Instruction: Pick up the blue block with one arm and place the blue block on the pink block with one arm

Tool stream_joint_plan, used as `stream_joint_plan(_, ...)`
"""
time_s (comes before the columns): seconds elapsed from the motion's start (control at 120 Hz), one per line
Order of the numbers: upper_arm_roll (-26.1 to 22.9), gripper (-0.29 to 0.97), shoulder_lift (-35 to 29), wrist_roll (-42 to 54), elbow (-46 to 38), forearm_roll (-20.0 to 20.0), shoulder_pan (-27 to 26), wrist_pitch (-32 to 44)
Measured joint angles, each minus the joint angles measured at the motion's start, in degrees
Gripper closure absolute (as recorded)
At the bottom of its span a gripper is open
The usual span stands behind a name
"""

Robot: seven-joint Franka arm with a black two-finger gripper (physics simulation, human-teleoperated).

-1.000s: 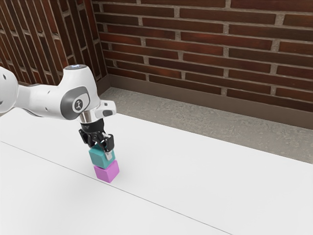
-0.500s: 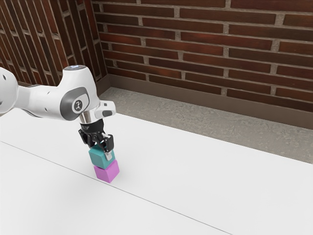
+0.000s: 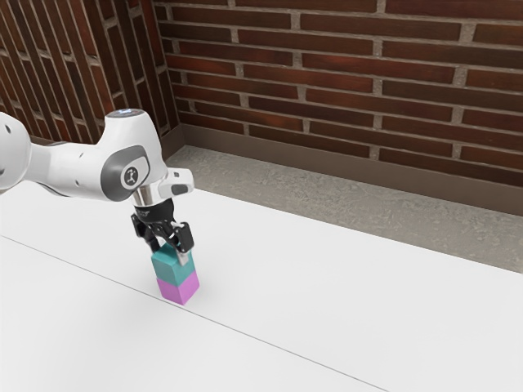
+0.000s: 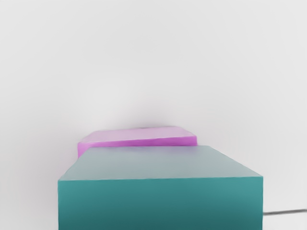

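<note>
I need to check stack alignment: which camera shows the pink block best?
The exterior view: the pink block shows two full sides, under the blue block. In the wrist view the blue block hides all but a strip of its top.

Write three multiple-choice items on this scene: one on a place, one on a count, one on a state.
1. Where is the end effector?
A. directly over the blue block
B. down on the table
C. far from both blocks

2. How many blocks are there?
A. one
B. two
C. four

3. The blue block is:
A. tipped over on the table
B. hanging in the air
C. sitting flat on the pink block

Key: 1 A, it straddles the block's top; 2 B, one blue, one pink; 3 C, their faces meet.
</note>
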Motion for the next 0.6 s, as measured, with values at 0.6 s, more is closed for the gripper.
stream_joint_plan(0.6, 0.7, 0.01, -15.7, -1.3, 10.3, 5.7, 0.3, -18.0)
